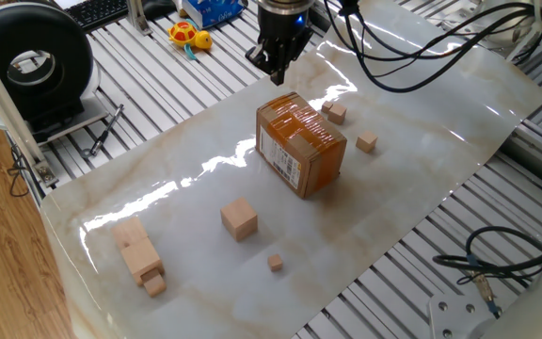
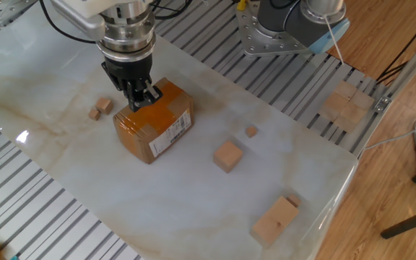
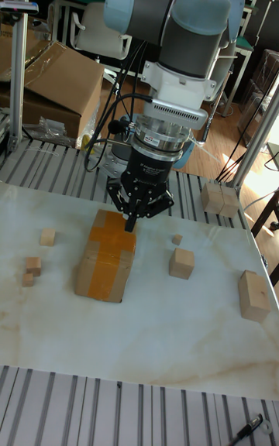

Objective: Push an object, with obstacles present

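Observation:
The brown taped cardboard box (image 1: 300,143) (image 2: 153,120) (image 3: 105,265), an obstacle, stands mid-table. My gripper (image 1: 277,75) (image 2: 141,103) (image 3: 130,225) hangs over its top rear edge, fingers pinched together, holding nothing. Three small light-wood cubes lie just past the box on its far side from the bigger blocks: two together, the other (image 1: 367,142) (image 3: 48,237) a little apart. The object is one of these; I cannot tell which. None touches the gripper.
A larger wooden cube (image 1: 239,218) (image 2: 228,155) (image 3: 181,262) and a tiny cube (image 1: 276,263) (image 2: 251,131) sit on the box's other side. A long wooden block (image 1: 139,254) (image 2: 274,219) lies near the sheet's end. Cables (image 1: 497,259) trail off the table edge.

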Controlling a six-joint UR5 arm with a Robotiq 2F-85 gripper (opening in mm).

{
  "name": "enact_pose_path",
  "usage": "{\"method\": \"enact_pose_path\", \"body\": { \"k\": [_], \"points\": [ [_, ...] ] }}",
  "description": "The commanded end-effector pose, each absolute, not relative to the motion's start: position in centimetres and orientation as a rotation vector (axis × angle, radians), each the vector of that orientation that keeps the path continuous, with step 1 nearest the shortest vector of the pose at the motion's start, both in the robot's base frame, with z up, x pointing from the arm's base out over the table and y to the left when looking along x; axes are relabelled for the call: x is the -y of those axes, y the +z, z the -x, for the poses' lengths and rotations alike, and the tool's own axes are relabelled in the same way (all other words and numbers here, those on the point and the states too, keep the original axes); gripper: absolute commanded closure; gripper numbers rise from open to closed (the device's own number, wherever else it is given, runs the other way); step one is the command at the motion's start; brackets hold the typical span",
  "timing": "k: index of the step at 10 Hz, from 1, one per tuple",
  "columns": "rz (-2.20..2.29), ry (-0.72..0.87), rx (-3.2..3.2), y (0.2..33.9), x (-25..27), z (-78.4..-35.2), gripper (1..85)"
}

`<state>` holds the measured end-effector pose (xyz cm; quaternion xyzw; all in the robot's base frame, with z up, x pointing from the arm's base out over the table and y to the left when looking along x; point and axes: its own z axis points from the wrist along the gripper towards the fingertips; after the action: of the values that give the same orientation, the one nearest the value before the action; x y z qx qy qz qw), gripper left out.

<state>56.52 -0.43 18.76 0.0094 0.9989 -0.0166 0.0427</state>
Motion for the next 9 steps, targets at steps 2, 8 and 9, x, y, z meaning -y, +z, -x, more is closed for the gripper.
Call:
{"method": "enact_pose_path", "body": {
  "k": [2,8,9],
  "points": [
    [-0.014,-0.017,-3.07,18.8,-0.1,-56.2,84.3],
    [0.066,0.056,-2.921,19.4,-1.5,-59.9,84.3],
    [0.088,0.043,-2.925,19.4,-1.2,-59.8,84.3]
  ]
}}
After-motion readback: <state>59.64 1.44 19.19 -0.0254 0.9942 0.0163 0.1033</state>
